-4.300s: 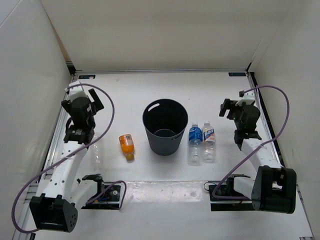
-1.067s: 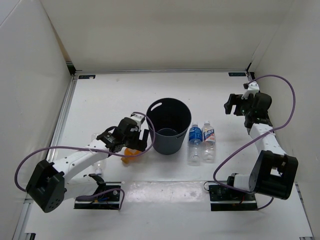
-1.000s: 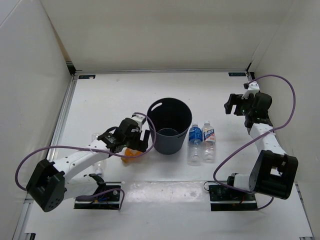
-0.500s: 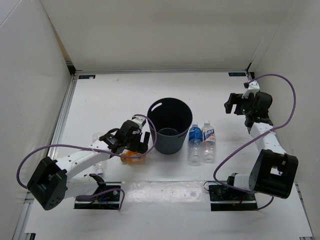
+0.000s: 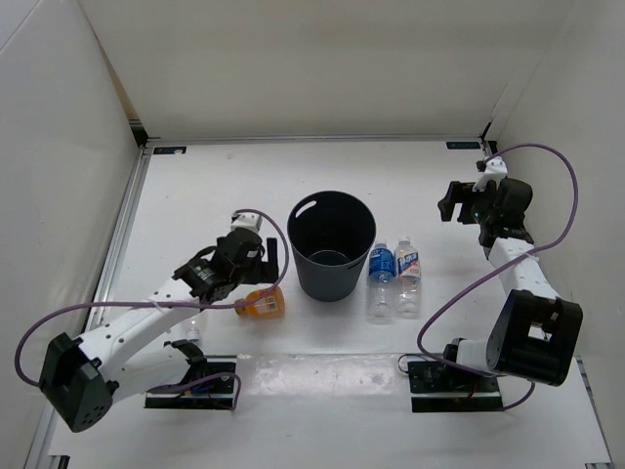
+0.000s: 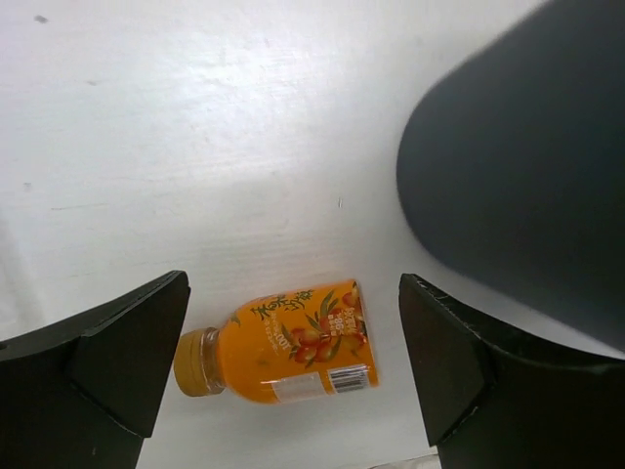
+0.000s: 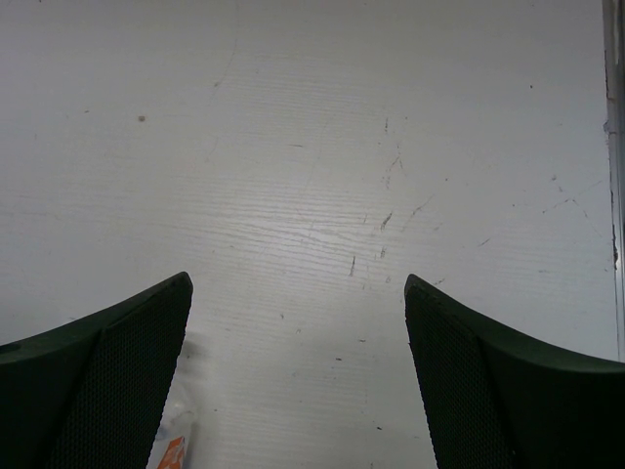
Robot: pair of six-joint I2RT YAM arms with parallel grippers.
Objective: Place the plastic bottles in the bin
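The short orange bottle [image 5: 261, 305] lies on its side on the table, cap to the left, just left of the bin [image 5: 330, 256]. In the left wrist view the orange bottle [image 6: 283, 342] lies between and below my open fingers, untouched, with the bin's dark wall [image 6: 518, 186] at upper right. My left gripper [image 5: 266, 262] is open and empty above the bottle. The blue-labelled bottle [image 5: 381, 279] and the white-and-blue-labelled bottle [image 5: 407, 277] lie side by side right of the bin. My right gripper [image 5: 447, 205] is open and empty over bare table at the far right.
White walls enclose the table on the left, back and right. The arm bases and their cable plates [image 5: 200, 381] sit along the near edge. A clear bottle with a white-and-orange label [image 7: 174, 447] shows at the bottom edge of the right wrist view.
My left gripper has moved down and in over the orange bottle, empty. The bottle now lies crosswise, slightly nearer and to the right. The right arm has shifted slightly to the right and turned.
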